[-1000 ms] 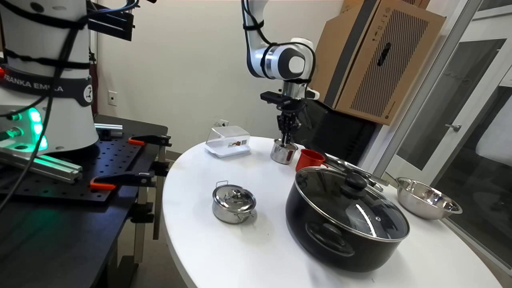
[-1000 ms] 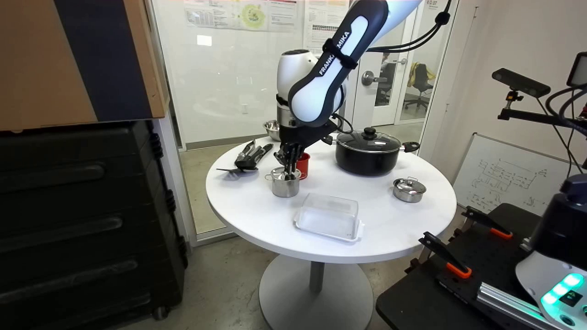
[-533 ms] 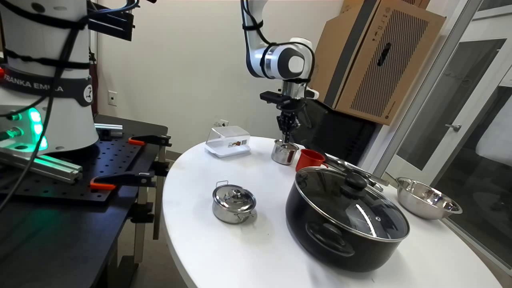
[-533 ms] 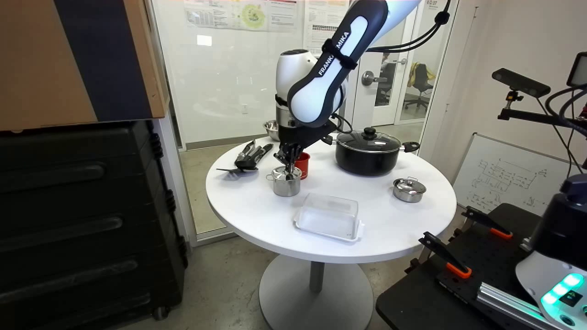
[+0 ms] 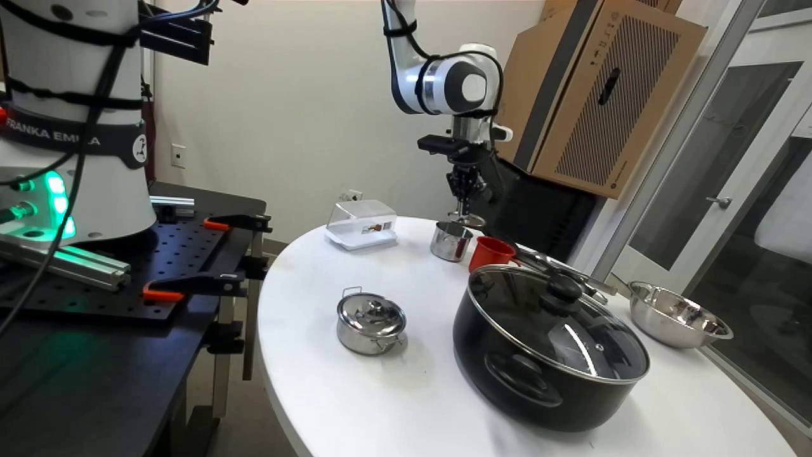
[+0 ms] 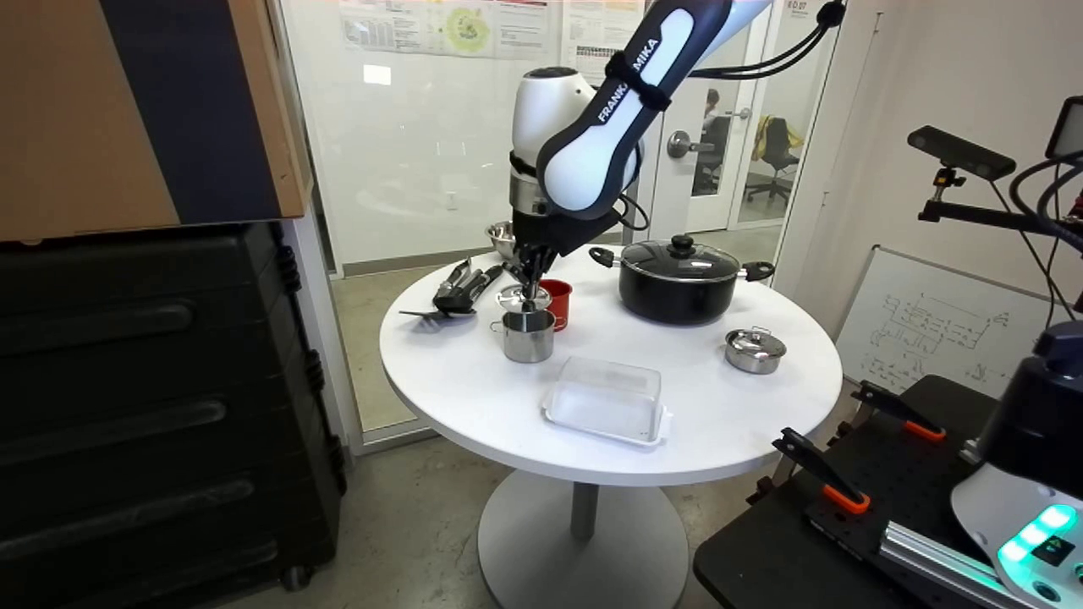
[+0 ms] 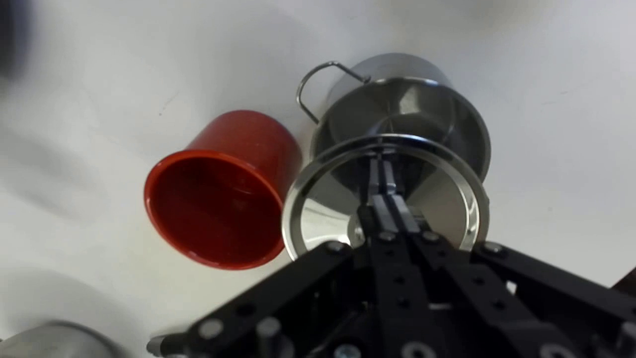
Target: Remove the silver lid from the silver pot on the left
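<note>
Gripper [image 7: 391, 201]: clenched on silver lid [image 6: 511, 301] near top ctr.; exact contact pt. hidden. Lid pos.: held above silver pot [image 6: 529, 345], overlapping part of its mouth in wrist view. In both exterior views the pot's rim shows below the lid. Pot: upright on white tbl. [image 6: 719, 423], mouth partly exposed. Adj. item: red mug [image 7: 223, 199], upright, just beside pot. Same tbl.: clear dish [image 6: 602, 393], near pot; lidded blk. pot [image 6: 677, 298] & lidded squat pot [image 5: 371, 324], each apart from silver pot; wide silver pan [image 5: 666, 327], near tbl. edge.
</note>
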